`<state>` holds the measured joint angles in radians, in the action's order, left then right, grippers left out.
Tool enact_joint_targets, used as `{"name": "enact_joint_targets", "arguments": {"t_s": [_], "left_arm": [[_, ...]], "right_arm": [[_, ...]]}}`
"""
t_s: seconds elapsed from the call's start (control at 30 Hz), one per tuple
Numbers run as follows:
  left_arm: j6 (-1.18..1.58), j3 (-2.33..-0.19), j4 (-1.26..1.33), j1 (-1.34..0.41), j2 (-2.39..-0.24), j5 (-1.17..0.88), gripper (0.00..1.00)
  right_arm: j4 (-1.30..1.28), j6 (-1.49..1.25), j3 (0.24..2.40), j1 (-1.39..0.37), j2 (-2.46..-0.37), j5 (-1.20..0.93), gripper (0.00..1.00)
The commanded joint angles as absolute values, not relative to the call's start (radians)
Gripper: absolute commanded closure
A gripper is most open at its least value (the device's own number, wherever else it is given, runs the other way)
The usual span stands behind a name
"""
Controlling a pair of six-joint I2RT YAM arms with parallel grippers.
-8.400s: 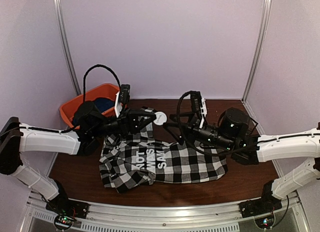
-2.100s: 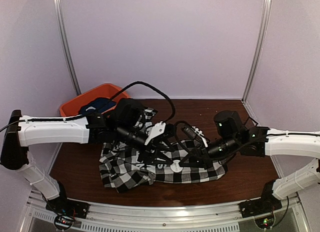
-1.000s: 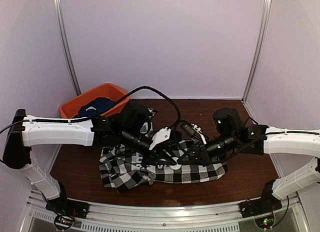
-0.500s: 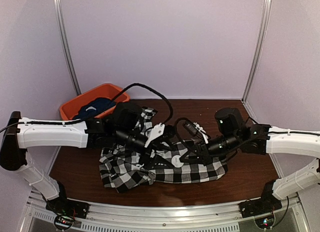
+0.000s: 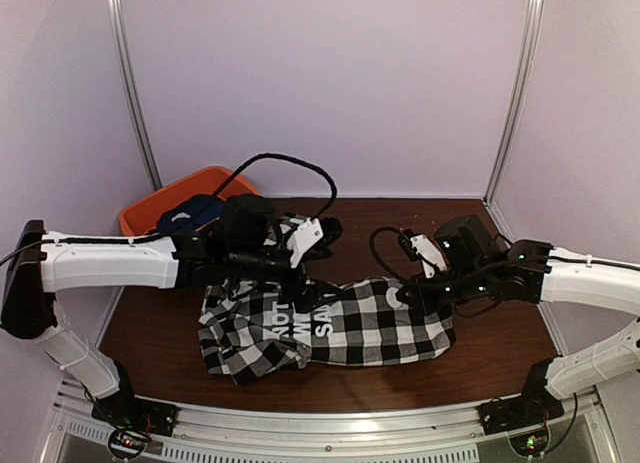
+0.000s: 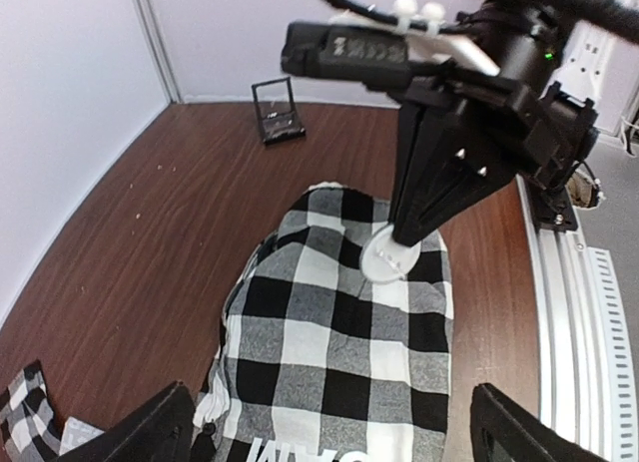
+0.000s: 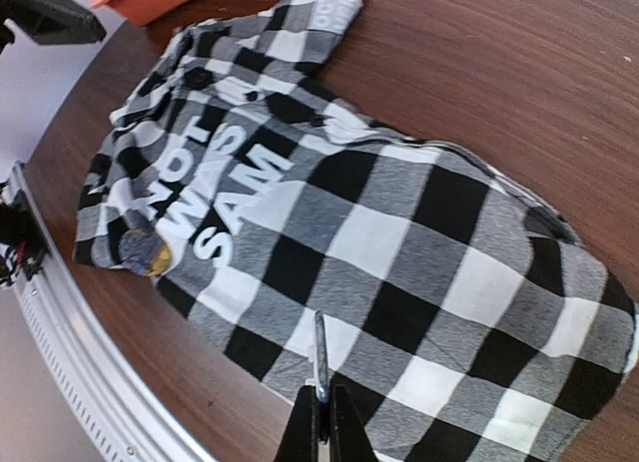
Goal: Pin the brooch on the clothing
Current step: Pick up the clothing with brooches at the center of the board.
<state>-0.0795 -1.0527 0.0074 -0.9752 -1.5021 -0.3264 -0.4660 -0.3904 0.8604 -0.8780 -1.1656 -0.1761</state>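
The clothing (image 5: 340,323) is a black-and-white checked shirt lying flat on the brown table, its white block lettering (image 7: 215,178) printed over the checks. A white round brooch (image 6: 389,257) hangs just above the shirt's right part, and my right gripper (image 5: 408,296) is shut on it. In the right wrist view the brooch (image 7: 319,354) shows edge-on between the closed fingers of the right gripper (image 7: 319,397). My left gripper (image 5: 320,231) is open and empty, raised over the shirt's middle, by the lettering. Its fingertips (image 6: 150,432) stand wide apart over the checked cloth (image 6: 329,352).
An orange bin (image 5: 150,208) with a dark navy garment (image 5: 190,211) sits at the back left. A small black frame (image 6: 278,110) stands on the bare wood beyond the shirt. An aluminium rail (image 5: 330,423) runs along the table's near edge.
My left gripper has opened and pulled back slightly, still over the shirt's middle. My right gripper, still shut on the brooch, has shifted right over the shirt.
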Motion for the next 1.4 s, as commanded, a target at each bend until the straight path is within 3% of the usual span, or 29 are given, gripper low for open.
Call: {"name": "enact_joint_targets", "arguments": {"t_s": [0.0, 0.33, 0.53, 0.73, 1.13, 1.37], "left_arm": [[-0.009, -1.101, -0.038, -0.977, -1.573, -0.221, 0.02], [-0.062, -1.170, -0.044, -1.106, -1.677, -0.169, 0.02], [-0.108, -1.298, -0.048, -1.224, -1.871, -0.028, 0.03], [-0.157, -1.384, -0.063, -1.239, -2.026, 0.063, 0.12], [-0.226, -1.564, -0.165, -1.239, -2.182, 0.055, 0.52], [-0.231, -1.591, -0.222, -1.239, -2.213, 0.000, 0.57]], "right_arm": [[-0.557, -0.456, 0.840, -0.870, -1.129, 0.081, 1.00], [-0.758, -0.739, 0.812, -0.869, -1.073, 0.200, 1.00], [-0.819, -0.828, 0.777, -0.869, -1.000, 0.291, 1.00], [-0.858, -0.885, 0.743, -0.868, -0.915, 0.341, 1.00], [-0.862, -0.916, 0.704, -0.867, -0.817, 0.340, 1.00], [-0.847, -0.904, 0.725, -0.868, -0.862, 0.334, 1.00]]}}
